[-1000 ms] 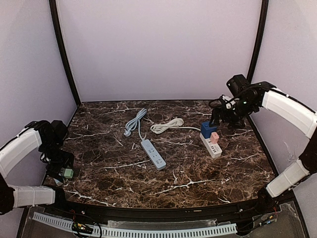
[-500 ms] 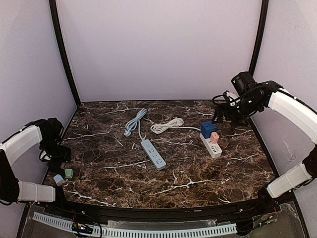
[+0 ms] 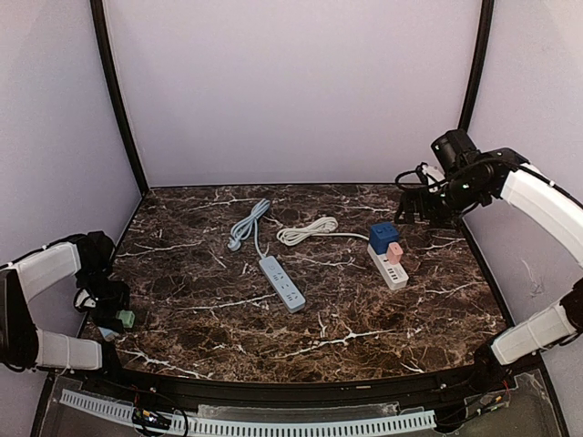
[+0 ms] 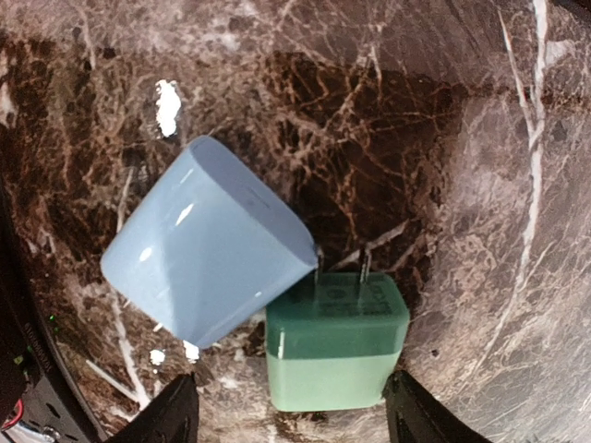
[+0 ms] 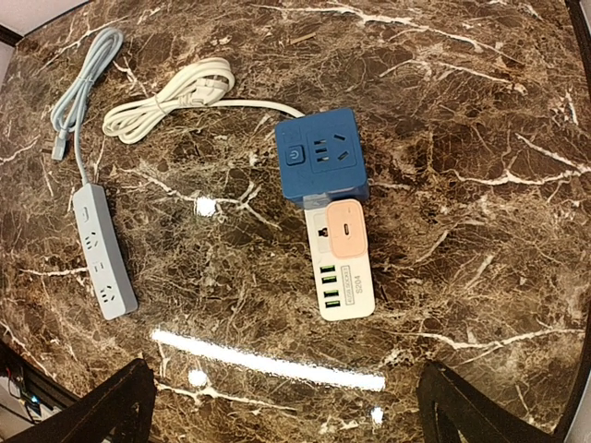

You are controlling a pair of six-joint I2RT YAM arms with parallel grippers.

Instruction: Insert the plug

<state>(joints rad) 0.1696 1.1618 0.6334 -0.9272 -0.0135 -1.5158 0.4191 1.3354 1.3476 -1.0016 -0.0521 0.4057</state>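
The small green plastic plug (image 4: 337, 346) lies near left on the dark marbled tabletop (image 4: 443, 138) against a pale blue plastic plug (image 4: 203, 249), the left gripper (image 4: 294, 415) spread astride it for pickup; the right gripper (image 5: 291, 406) hangs spread near the far-right white power strip (image 5: 346, 295).

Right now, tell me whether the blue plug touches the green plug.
Touching. The left wrist view shows the blue plug resting against the prong-end corner of the green plug, no gap between.
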